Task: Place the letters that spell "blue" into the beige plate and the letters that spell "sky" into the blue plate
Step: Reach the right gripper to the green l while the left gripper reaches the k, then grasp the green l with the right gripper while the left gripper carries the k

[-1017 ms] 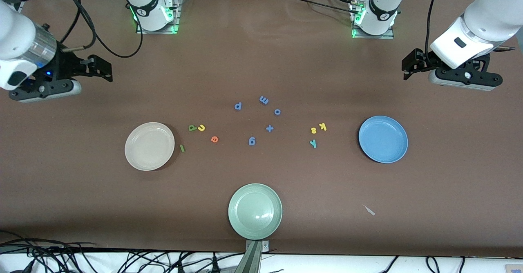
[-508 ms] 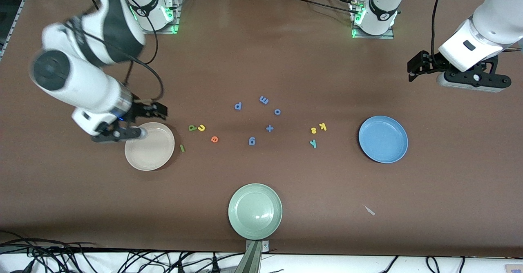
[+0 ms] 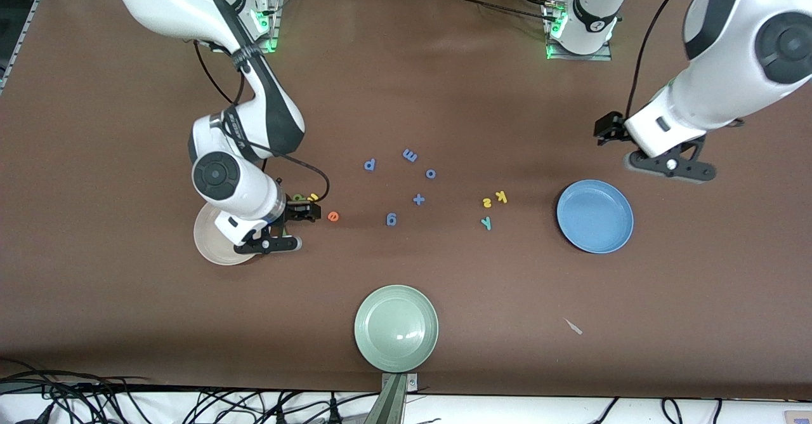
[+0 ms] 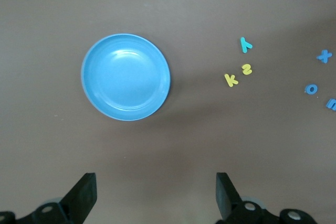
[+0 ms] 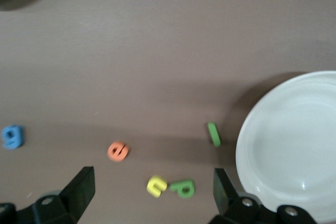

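The green l (image 5: 213,134) lies flat, long axis running alongside the beige plate's edge. Right end effector (image 5: 151,192) open above it; left end effector (image 4: 156,195) open near the blue plate (image 4: 126,77).

Light: bright overhead lighting is glinting off the pale green plate (image 3: 396,329).
Shadows: soft shade is pooling under the right gripper (image 5: 152,192).
Blur: the letters below it are smearing slightly.

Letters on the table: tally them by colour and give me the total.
Blue: 5 (p, m, o, x, g)
Yellow: 3 (u, s, k)
Green: 2 (b, l)
Teal: 1 (y)
Orange: 1 (e)
Total: 12
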{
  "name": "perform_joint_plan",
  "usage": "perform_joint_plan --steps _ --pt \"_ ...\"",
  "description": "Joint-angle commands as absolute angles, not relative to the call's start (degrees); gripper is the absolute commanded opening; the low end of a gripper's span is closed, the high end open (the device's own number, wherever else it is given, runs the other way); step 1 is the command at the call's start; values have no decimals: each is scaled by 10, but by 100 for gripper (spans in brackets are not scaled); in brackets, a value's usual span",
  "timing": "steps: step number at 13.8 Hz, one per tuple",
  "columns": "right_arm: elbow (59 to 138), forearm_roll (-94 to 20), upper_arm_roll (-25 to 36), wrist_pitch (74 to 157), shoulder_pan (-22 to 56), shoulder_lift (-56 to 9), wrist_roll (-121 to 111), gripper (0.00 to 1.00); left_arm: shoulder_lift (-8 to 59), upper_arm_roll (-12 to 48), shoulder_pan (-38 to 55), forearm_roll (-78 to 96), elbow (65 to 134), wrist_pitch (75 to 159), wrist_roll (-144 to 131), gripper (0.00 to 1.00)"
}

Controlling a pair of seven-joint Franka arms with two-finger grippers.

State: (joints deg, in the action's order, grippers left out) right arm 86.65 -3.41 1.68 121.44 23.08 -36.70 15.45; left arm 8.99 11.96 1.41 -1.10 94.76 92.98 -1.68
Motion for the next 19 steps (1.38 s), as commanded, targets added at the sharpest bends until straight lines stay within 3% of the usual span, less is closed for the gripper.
perform_joint_plan --steps 1,7,10,14,19 --pt "856 -5 19 1262 226 -404 151 100 145 119 38 -2 933 964 -4 100" --pt "870 -11 18 1298 207 -418 118 98 243 119 63 0 937 1047 -45 100" --pt "903 -13 17 1348 208 -419 122 85 285 119 82 0 940 1076 -156 100" --pt "905 -14 15 1351 208 -420 118 67 337 119 116 0 958 1154 -296 100" --pt "947 -14 15 1404 204 -420 75 66 335 119 127 0 1066 1299 -337 100"
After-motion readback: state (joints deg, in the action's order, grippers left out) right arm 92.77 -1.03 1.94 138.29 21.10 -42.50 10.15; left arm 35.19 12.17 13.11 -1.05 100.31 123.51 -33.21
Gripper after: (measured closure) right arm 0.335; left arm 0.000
